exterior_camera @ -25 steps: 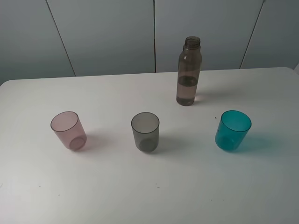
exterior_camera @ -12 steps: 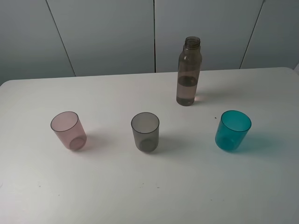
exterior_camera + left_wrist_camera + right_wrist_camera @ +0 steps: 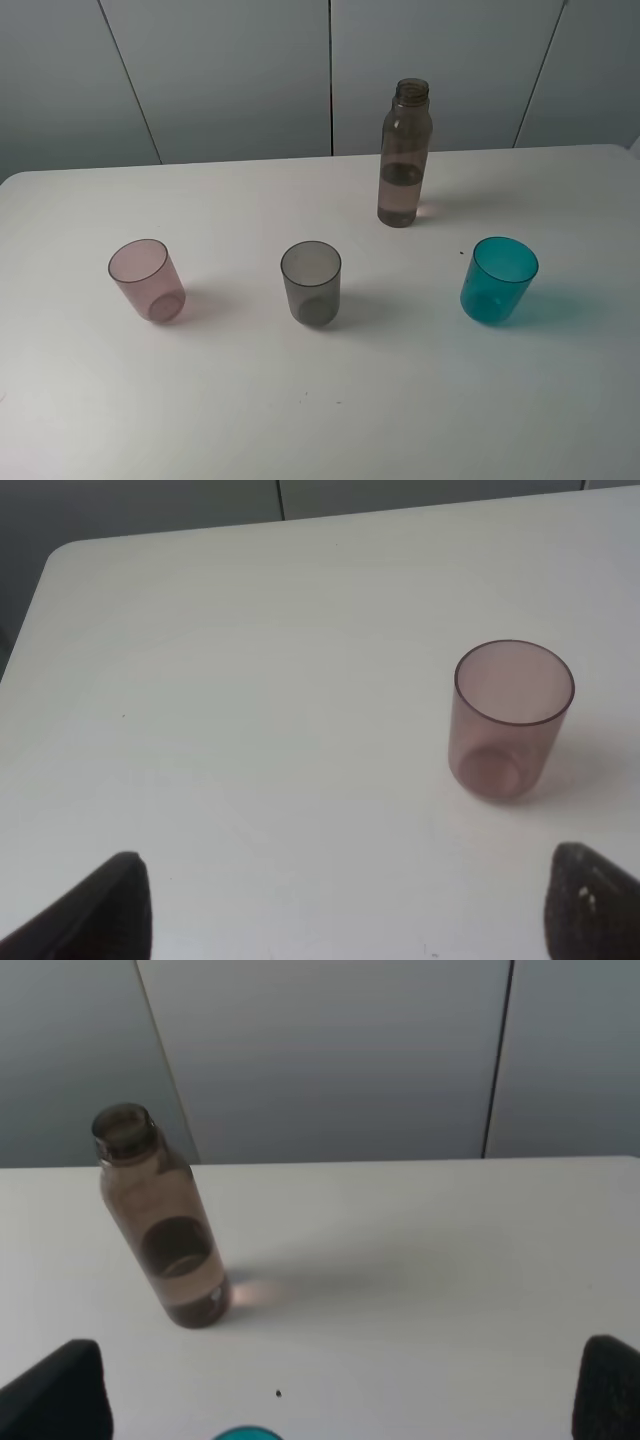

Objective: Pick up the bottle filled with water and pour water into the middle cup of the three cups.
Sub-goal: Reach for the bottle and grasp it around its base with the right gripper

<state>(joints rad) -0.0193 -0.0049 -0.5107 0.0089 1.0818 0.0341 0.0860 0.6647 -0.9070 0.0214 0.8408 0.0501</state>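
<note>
The smoky brown-grey bottle (image 3: pixel 403 155) stands upright and capless at the back of the white table (image 3: pixel 300 420), partly filled with water; it also shows in the right wrist view (image 3: pixel 163 1225). In front stand the three cups in a row: pink (image 3: pixel 146 280), smoky grey middle cup (image 3: pixel 311 282), teal (image 3: pixel 498 279). Neither gripper shows in the high view. The left gripper (image 3: pixel 345 905) is open, its fingertips (image 3: pixel 110 905) wide apart, short of the pink cup (image 3: pixel 510 720). The right gripper (image 3: pixel 340 1390) is open, its fingertips (image 3: pixel 60 1390) wide apart, short of the bottle. Only the teal cup's rim (image 3: pixel 245 1433) shows there.
Grey wall panels (image 3: pixel 330 70) rise behind the table's back edge. The table's left back corner (image 3: pixel 60 555) shows in the left wrist view. Small dark specks (image 3: pixel 278 1393) lie on the tabletop.
</note>
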